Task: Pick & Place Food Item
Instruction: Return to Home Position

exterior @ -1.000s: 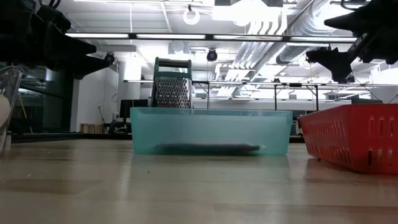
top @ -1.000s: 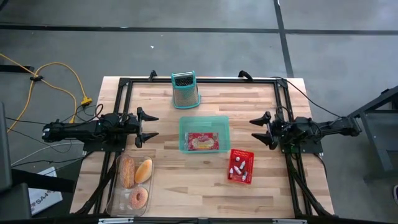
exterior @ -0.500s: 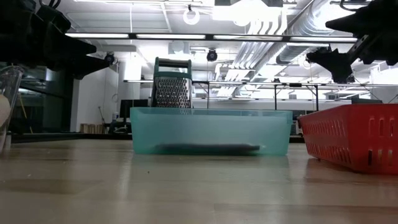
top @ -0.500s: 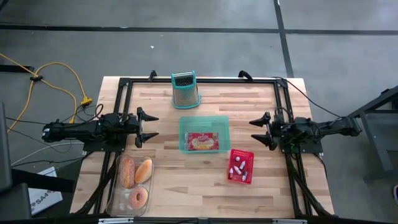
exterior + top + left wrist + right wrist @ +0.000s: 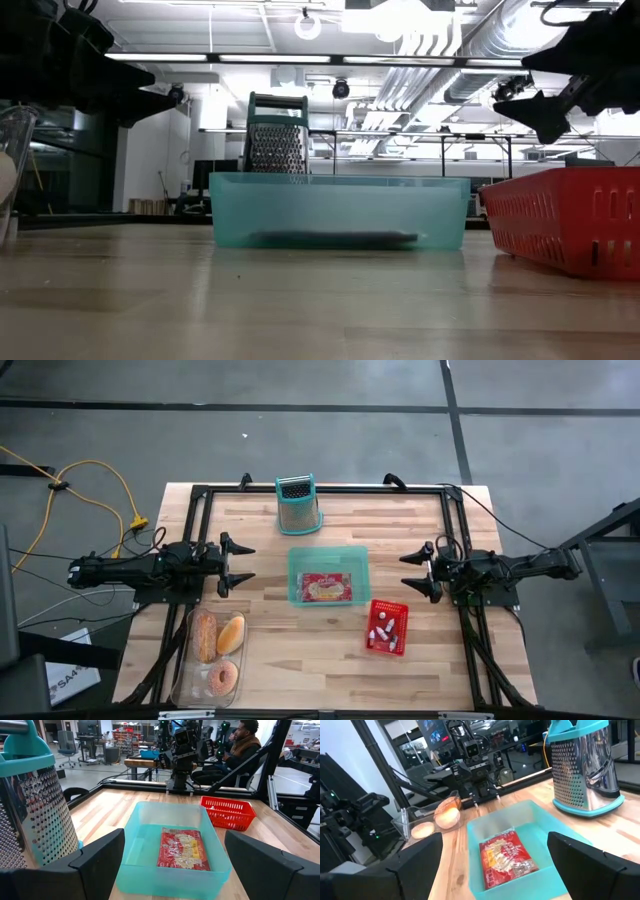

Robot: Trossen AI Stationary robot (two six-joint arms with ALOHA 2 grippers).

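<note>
A red food packet [image 5: 327,587] lies flat on the floor of a teal bin [image 5: 296,575] at the table's middle; the left wrist view also shows the packet [image 5: 183,849]. A clear tray [image 5: 187,660] at the near left holds two bread rolls [image 5: 218,634] and a pink donut [image 5: 223,679]. My left gripper [image 5: 250,563] hovers open and level, left of the bin. Right of the bin my right gripper [image 5: 408,573] hovers open, pointing at it. Neither touches anything.
A steel grater with a teal handle [image 5: 298,503] stands upright behind the bin at the far edge. A red basket [image 5: 388,627] with small white items sits at the near right. A black frame [image 5: 320,489] runs round the table. A person [image 5: 245,742] sits beyond the table.
My right gripper has tipped its fingers slightly downward while staying in place, still open. Nothing on the table has moved.
</note>
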